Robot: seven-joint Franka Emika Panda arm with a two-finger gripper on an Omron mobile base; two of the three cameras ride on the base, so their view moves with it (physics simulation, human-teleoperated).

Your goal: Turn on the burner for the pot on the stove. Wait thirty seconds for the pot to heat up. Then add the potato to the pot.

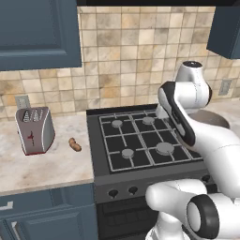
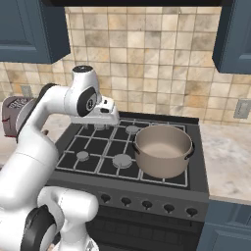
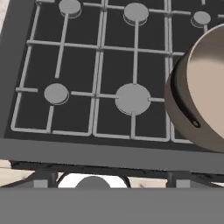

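One pot (image 2: pixel 163 150) at stove (image 2: pixel 93 147) right edge, left grates bare

We log a home kitchen: black gas stove (image 1: pixel 140 140) set between beige stone counters (image 1: pixel 42 164), tan tiled backsplash (image 2: pixel 147 59), blue cabinets (image 1: pixel 37 33) above and below, a silver toaster (image 1: pixel 33 130), a pot (image 2: pixel 163 149) on the grates.

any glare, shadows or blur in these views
Left base view: flat, even light, a soft shadow under the toaster, slightly soft edges. Right base view: the pot has a gentle sheen inside, no harsh glare. Hand view: the stove is sharp, burner caps evenly lit.
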